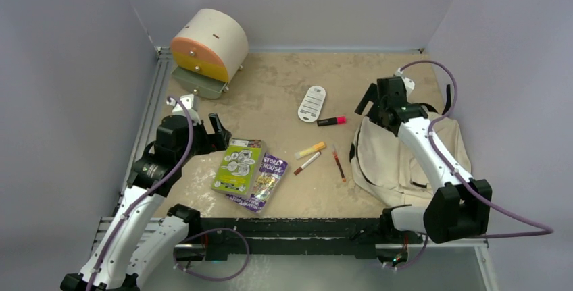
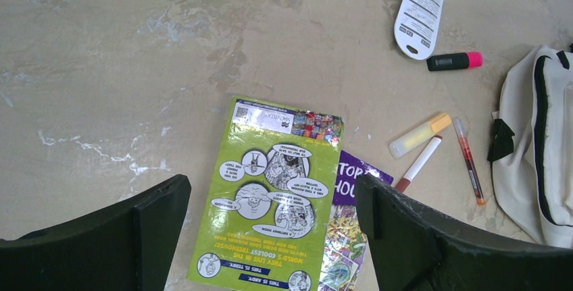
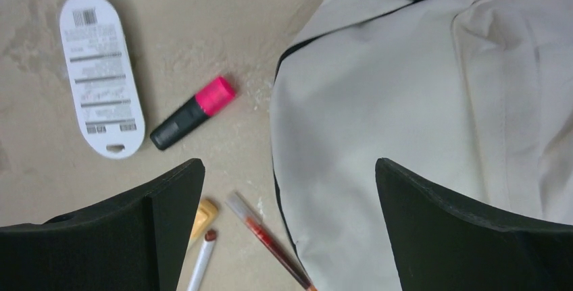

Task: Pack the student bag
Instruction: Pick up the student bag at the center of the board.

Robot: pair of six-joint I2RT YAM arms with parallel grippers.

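Directly beneath right hand [image 3: 285,169]: student bag [image 3: 419,102]; hand spread wide. Left hand [image 2: 271,183] also spread, well apart.

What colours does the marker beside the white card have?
Black with a pink end; the marker shows best in the right wrist view.
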